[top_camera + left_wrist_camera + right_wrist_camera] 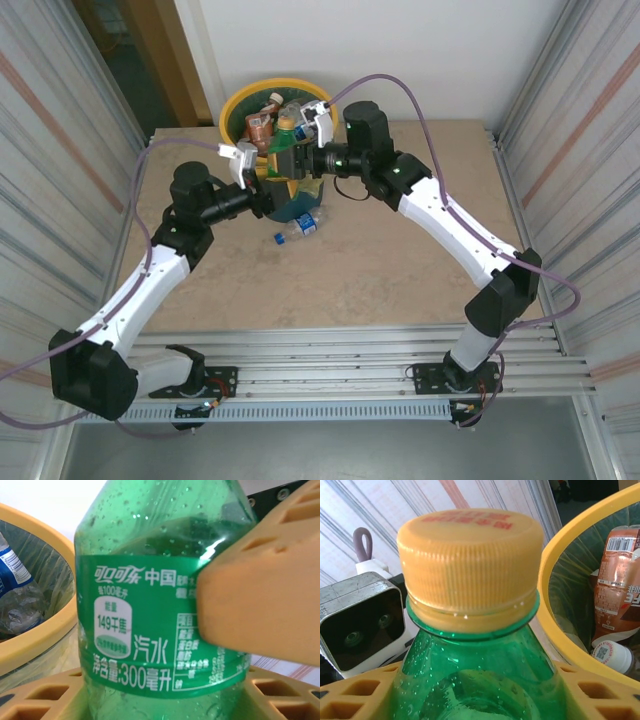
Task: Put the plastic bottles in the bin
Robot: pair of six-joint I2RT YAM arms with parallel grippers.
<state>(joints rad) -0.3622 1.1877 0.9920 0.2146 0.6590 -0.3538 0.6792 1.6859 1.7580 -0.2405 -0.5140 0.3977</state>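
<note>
A green bottle [286,140] with a yellow-orange cap [470,565] stands upright at the front of the bin [236,100], held by both grippers. My left gripper [272,192] is shut on its lower body, below the green label [135,630], with its fingers [30,700] on either side. My right gripper [298,162] is shut on it higher up, and its finger [260,600] presses the label. Inside the bin lie a brown bottle [617,580], a clear blue-labelled bottle [15,565] and others. Another clear bottle [300,228] with a blue cap lies on the table.
The bin's thick yellow rim [555,580] is right beside the held bottle. The left wrist camera housing [360,615] sits close behind it. Striped curtains flank the beige table [360,270] on both sides.
</note>
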